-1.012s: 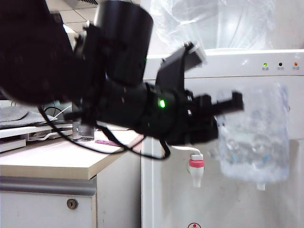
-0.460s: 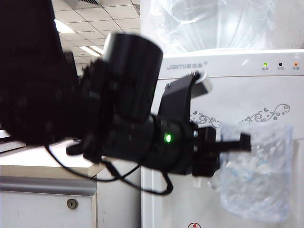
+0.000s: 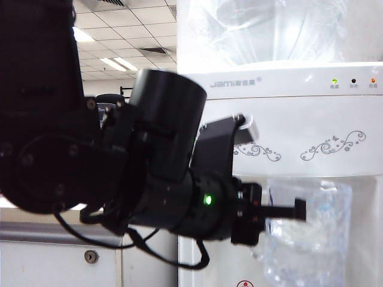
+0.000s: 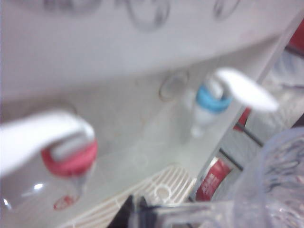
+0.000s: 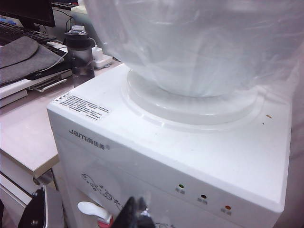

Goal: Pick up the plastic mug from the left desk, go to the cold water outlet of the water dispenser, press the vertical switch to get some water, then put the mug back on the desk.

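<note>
Left gripper (image 3: 299,210) is closed on the plastic mug (image 3: 311,236), low before the water dispenser (image 3: 311,113), near its cold water outlet (image 4: 209,102). Right gripper is closed and empty.

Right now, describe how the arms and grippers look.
The left arm is matte black with fat cylindrical joints, a green light, loose black cables and a grey-capped camera bracket. Its left gripper has slim black fingers. The right gripper is closed and empty.
</note>
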You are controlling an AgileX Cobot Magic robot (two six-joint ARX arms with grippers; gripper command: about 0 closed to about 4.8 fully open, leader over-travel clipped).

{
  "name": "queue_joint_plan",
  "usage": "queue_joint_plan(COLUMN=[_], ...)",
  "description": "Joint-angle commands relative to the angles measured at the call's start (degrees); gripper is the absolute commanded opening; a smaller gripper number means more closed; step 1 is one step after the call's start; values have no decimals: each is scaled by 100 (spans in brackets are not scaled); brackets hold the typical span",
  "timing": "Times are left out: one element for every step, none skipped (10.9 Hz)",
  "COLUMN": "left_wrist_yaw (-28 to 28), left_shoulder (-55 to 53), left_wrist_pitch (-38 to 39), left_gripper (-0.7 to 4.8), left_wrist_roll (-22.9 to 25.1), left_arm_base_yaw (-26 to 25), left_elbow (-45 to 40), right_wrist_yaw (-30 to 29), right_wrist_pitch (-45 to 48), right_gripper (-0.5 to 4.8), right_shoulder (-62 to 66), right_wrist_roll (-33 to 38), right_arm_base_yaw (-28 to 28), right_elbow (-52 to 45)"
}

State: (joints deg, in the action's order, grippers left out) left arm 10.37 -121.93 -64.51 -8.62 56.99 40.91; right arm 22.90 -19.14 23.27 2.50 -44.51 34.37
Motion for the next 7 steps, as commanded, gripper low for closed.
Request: queue_joint_plan(left_wrist_yaw=[-2,15,13,-4,-9,-9,-7], left_shoulder=[-81,-166,-245,-282,-348,-374,-426], left_wrist_pitch=[-485,-476,-479,-481,-481,-479,-494], left_gripper=[-6,-6,-6,-6,-6,-6,-6], left_wrist_roll=[-22,-13,81,140,184,186,269], left_arm_base_yaw=[9,2,4,4,4,4,0], left_elbow=[74,164,254,297,365,389,420], right_wrist_yaw=[11,11,7,-2,-7,-9,-9], right_wrist_pitch=[42,39,39,39,39,42,39], right_gripper=[-1,-1,-1,-1,-1,-1,-1], right_shoulder=[-2,-2,-2,-2,-2,-7,-26], right_wrist_roll=[0,0,0,0,0,2,2], right_arm_base_yaw=[-2,0,-2,-2,0,-2,-2], right_elbow=[22,22,22,22,22,22,22])
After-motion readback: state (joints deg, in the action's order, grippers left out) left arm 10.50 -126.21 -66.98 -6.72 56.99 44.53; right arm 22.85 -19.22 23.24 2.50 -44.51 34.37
